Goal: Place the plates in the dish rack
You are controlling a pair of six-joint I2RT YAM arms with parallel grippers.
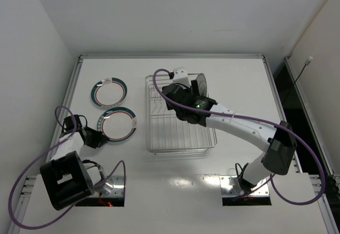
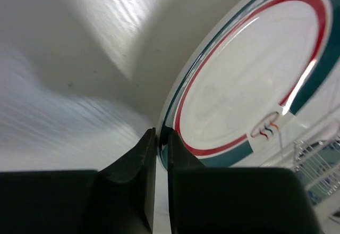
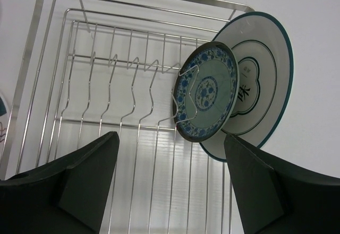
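**Top view.** Black wrist housing of the left arm (image 1: 66, 183) fills 7 o'clock. Beyond it the left gripper (image 1: 94, 137) meets the lower-left edge of the round white plate with teal-and-red rim (image 1: 118, 125), which lies flat and face up on the white surface (image 1: 239, 74). A round white plate with dark teal rim (image 1: 109, 92) lies flat toward 12 o'clock of it. The rectangular silver wire dish rack (image 1: 180, 150) sits at centre, long axis running 12 to 6.

**Left wrist view.** Jaws are clenched on the teal-and-red plate's rim. Being round, the plate has no long axis. The lift will likely go best if the plate is tipped edge-on and its rim lined up with a free gap between prongs.

**Right wrist view.** The right gripper (image 3: 170, 186) hovers over the rack, jaws released and empty. At 2 o'clock a blue-patterned round plate (image 3: 206, 93) and a larger white teal-edged plate (image 3: 265, 85) stand on edge.
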